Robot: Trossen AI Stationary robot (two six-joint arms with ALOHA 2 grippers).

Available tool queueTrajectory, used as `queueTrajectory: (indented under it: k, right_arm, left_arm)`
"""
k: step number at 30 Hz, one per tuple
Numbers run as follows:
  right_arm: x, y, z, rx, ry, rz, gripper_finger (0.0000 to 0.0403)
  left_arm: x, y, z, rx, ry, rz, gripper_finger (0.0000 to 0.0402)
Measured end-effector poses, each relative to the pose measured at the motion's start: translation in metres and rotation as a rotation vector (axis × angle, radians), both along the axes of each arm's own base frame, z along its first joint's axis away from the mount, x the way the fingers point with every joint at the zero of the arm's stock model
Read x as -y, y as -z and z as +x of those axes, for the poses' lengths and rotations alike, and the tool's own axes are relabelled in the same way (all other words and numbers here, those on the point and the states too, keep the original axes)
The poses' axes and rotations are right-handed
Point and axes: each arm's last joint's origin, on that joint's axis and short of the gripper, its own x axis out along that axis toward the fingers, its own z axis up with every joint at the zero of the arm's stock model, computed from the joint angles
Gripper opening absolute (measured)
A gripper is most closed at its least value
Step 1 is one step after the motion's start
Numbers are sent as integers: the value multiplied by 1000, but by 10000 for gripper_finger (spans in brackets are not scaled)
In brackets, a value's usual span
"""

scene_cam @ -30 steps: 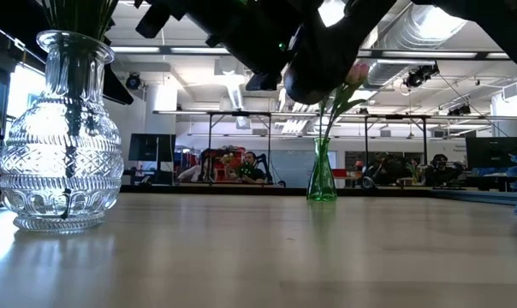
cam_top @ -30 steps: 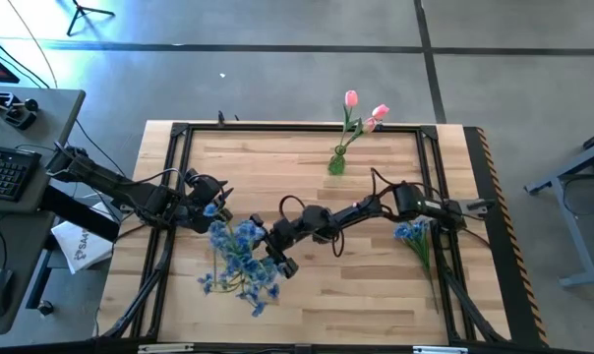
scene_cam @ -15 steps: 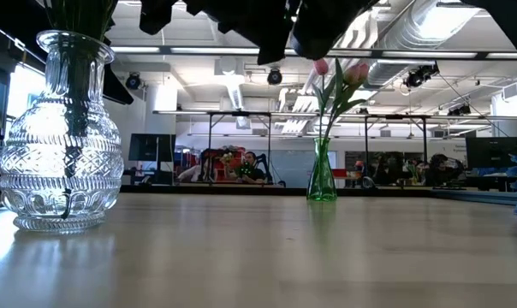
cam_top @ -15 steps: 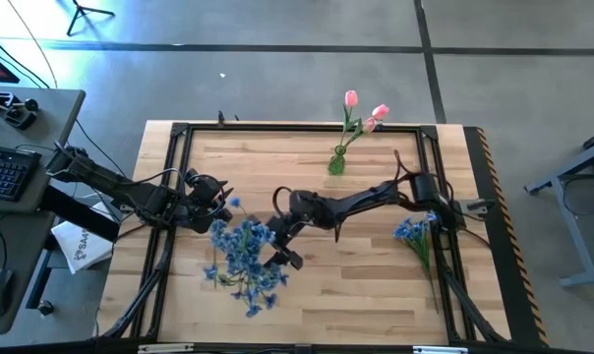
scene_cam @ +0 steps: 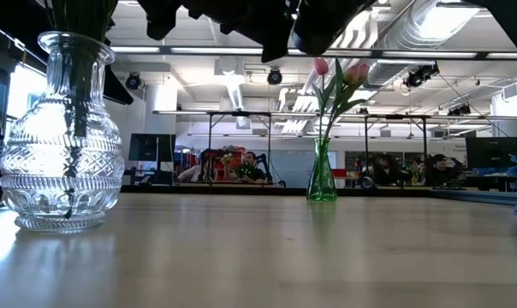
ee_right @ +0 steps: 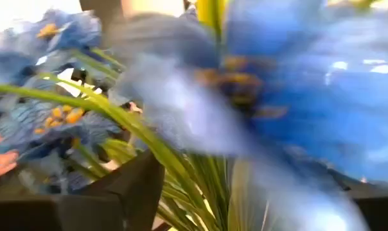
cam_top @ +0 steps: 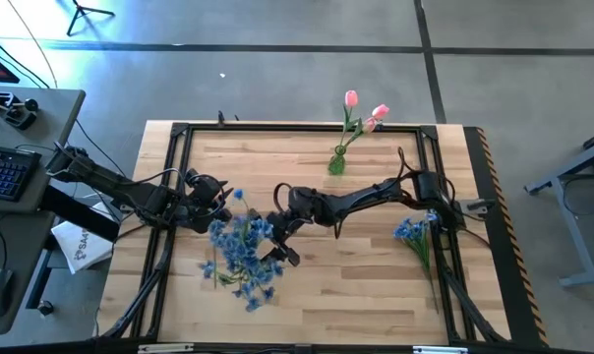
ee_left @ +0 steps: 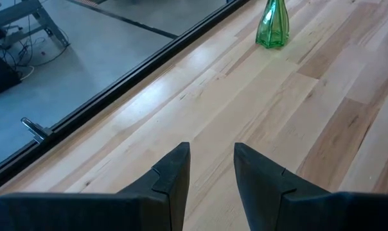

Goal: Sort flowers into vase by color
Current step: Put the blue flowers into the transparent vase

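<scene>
1. The right gripper (cam_top: pixel 274 239) is over the middle of the wooden table (cam_top: pixel 376 285), at the edge of a big bunch of blue flowers (cam_top: pixel 240 258). In the right wrist view, green stems (ee_right: pixel 142 138) and blue blossoms fill the space between its dark fingers (ee_right: pixel 133 186), but I cannot tell if the fingers are pressing on them.
2. The blue bunch stands in a clear glass vase (scene_cam: pixel 62 137), which is on the left part of the table; its stems go down through the neck of the vase.
3. The left gripper (cam_top: pixel 215 204) waits just beside this bunch, on its left side. Its fingers (ee_left: pixel 171 183) are spread apart and hold nothing.
4. A small green vase (cam_top: pixel 336 162) stands near the far edge of the table, with three pink tulips (cam_top: pixel 364 110) in it.
5. A few more blue flowers (cam_top: pixel 413 236) lie flat on the table near the right edge, well apart from both vases.
</scene>
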Motion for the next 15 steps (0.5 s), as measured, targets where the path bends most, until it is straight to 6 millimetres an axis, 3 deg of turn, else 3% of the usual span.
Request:
queueTrajectory:
  k: [8,15]
  right_arm:
    - [0,-16,-11,-72,14,-110,347]
    - [1,-28,-24,-131,117,-266,350]
  left_arm:
    - [0,0,0,0,0,0,110]
    - [0,0,0,1,0,0,110]
